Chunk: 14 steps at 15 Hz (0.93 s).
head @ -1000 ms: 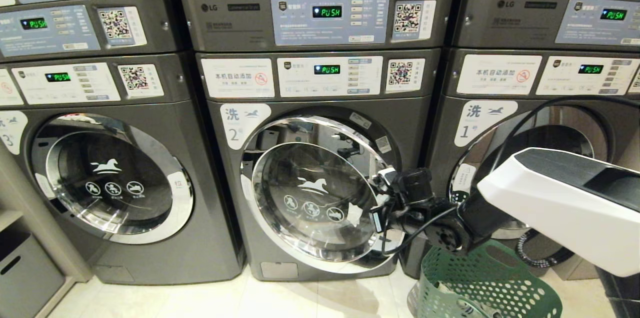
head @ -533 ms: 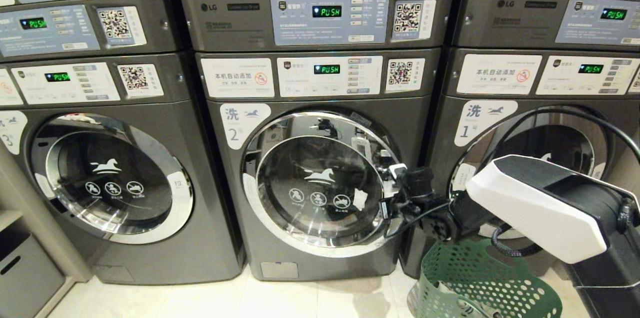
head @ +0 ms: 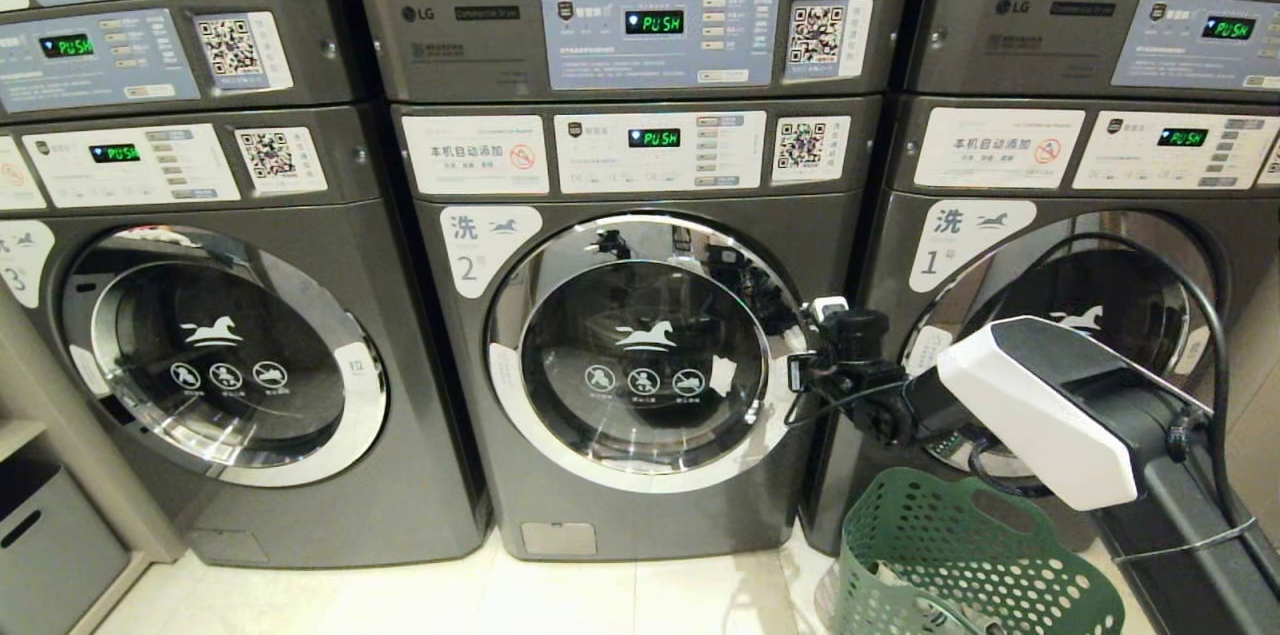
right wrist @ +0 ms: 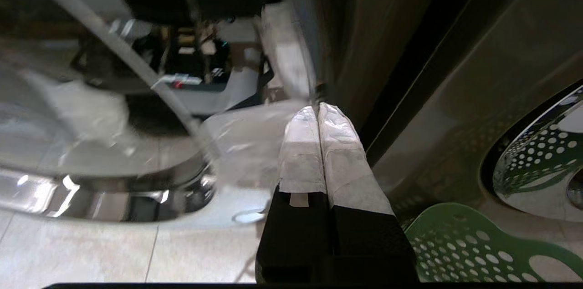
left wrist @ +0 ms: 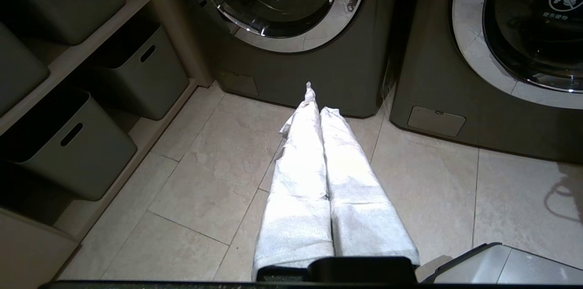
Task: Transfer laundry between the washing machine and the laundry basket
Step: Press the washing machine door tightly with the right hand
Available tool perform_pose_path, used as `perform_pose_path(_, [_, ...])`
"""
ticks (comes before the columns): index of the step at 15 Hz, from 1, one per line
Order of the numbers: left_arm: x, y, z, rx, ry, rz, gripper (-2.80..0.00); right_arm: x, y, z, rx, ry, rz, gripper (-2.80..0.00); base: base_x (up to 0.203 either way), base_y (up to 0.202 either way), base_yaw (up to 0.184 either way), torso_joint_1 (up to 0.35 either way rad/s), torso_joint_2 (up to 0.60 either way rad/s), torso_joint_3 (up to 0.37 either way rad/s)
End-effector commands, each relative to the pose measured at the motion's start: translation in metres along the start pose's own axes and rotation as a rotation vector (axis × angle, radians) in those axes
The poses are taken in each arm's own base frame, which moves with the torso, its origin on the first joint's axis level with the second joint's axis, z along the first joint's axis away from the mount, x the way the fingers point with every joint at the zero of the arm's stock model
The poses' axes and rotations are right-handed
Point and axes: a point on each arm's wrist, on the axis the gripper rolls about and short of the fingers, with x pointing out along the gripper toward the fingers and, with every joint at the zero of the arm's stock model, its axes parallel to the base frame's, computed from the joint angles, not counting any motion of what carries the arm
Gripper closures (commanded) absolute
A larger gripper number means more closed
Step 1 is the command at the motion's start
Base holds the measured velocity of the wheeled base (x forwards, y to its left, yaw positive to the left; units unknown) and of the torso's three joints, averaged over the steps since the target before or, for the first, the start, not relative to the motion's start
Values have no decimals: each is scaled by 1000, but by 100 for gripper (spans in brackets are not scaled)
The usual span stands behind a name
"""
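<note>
Right hand (head: 812, 340) closed, empty, against door (head: 640, 355) rim of washing machine (head: 640, 335); door's stiff, slick chrome, and we're pushing it shut at its right edge. Left hand (left wrist: 319, 111) closed, empty.

Three washing machines abreast — middle washing machine (head: 640, 365), laundry basket (head: 960, 555) on floor (head: 500, 595) before its right neighbour — right claw (head: 805, 370) at middle door's right edge.

Laundromat: stacked coin-style washing machines (head: 640, 315)

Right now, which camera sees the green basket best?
The head view: the green laundry basket stands on the floor in front of the right-hand washer, its holey wall and rim showing. The right wrist view catches only a corner of it. The left wrist view does not show it.
</note>
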Motion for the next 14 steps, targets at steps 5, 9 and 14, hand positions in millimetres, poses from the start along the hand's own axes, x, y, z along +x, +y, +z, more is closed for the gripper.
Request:
perform_pose_path(5, [-1, 1, 2, 3, -3, 3, 0, 26, 2, -3, 27, -83, -2, 0, 0, 0, 0, 0, 0, 0])
perform_pose_path(9, [-1, 0, 2, 24, -4, 3, 0, 23, 1, -3, 28, -74, 2, 0, 0, 0, 0, 0, 0, 0])
perform_pose_path(14, [-2, 1, 3, 22, -8, 5, 0, 31, 3, -1, 57, -113, 20, 0, 0, 0, 0, 0, 0, 0])
